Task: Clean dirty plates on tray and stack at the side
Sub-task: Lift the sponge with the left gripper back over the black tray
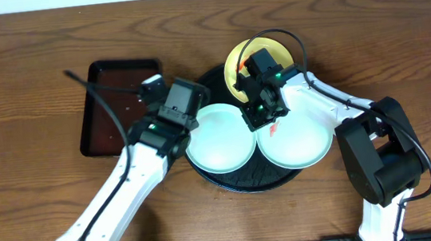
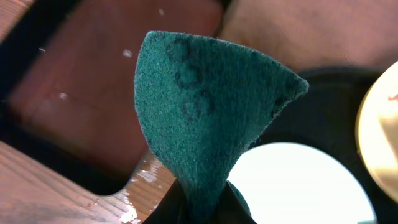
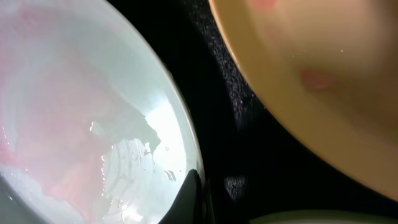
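Observation:
The black tray [image 1: 246, 183] holds three plates. The yellow plate [image 1: 237, 58] is at the back and shows reddish smears in the right wrist view [image 3: 323, 74]. The left mint plate [image 1: 218, 140] is wet with a faint pink film [image 3: 74, 93]. The right mint plate [image 1: 302, 139] has a red-orange smear near its left rim. My left gripper [image 1: 174, 109] is shut on a green scouring pad [image 2: 205, 106], held above the table between the two trays. My right gripper [image 1: 261, 114] sits at the left mint plate's right rim [image 3: 194, 199], and its fingers look closed on it.
A rectangular dark brown tray [image 1: 118, 107] lies left of the black tray, left of the pad in the left wrist view [image 2: 93, 81]. The wood beside it is wet [image 2: 143, 180]. The right arm's cable loops over the yellow plate.

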